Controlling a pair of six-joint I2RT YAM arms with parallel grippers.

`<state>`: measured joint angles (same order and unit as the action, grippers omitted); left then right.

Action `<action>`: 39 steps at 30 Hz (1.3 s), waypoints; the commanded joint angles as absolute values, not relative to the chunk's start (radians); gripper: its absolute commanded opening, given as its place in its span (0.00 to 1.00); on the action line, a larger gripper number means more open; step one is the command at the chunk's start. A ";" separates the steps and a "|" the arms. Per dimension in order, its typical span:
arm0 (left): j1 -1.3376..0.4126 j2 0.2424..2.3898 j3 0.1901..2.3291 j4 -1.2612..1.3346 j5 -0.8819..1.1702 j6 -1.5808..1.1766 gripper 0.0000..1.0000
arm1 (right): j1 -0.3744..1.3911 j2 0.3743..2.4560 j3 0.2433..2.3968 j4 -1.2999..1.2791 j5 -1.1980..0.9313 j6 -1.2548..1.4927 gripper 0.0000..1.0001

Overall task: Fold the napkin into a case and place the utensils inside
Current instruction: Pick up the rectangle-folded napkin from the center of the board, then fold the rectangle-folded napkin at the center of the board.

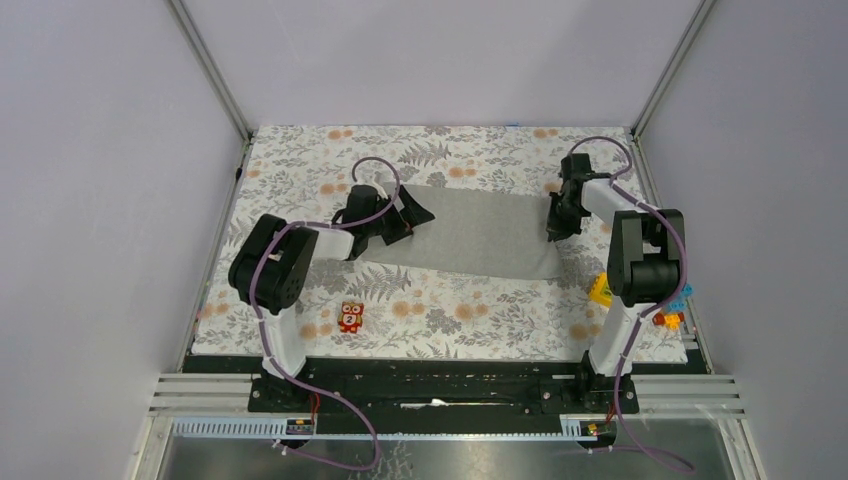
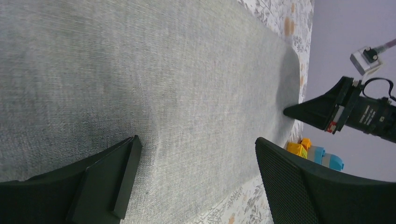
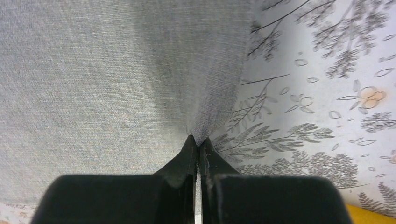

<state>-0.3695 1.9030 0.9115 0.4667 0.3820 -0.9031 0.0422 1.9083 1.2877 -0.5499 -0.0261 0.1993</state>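
The napkin (image 1: 475,235) lies flat as a wide grey strip across the middle of the floral cover. My left gripper (image 1: 410,222) is open at the napkin's left end, with its jaws spread over the cloth and holding nothing. In the left wrist view the gripper (image 2: 197,140) straddles the napkin (image 2: 163,70). My right gripper (image 1: 555,230) is shut on the napkin's right edge. The right wrist view shows that gripper (image 3: 197,140) pinching a small peak of the napkin (image 3: 102,79). The utensils are not in view.
A small red toy figure (image 1: 350,317) lies on the floral table cover (image 1: 450,310) at the near left. A yellow studded block (image 1: 601,289) and other coloured blocks (image 1: 672,312) sit by the right arm's base. Frame posts and walls surround the table.
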 commanded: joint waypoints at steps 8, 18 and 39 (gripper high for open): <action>-0.572 1.899 0.804 0.497 0.286 -0.995 0.99 | -0.077 1.873 1.402 -0.610 0.021 0.137 0.00; -0.579 1.715 0.784 0.405 0.285 -0.945 0.99 | -0.076 1.876 1.376 -0.569 -0.135 0.143 0.00; -0.471 0.990 0.452 0.218 0.217 -0.837 0.99 | 0.279 1.822 1.391 -0.600 -0.139 0.168 0.00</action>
<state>-0.4820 1.1145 0.4709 0.2852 0.2749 -0.8646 0.2012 1.8759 1.3693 -0.5709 -0.1154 0.1547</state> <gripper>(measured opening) 0.987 0.022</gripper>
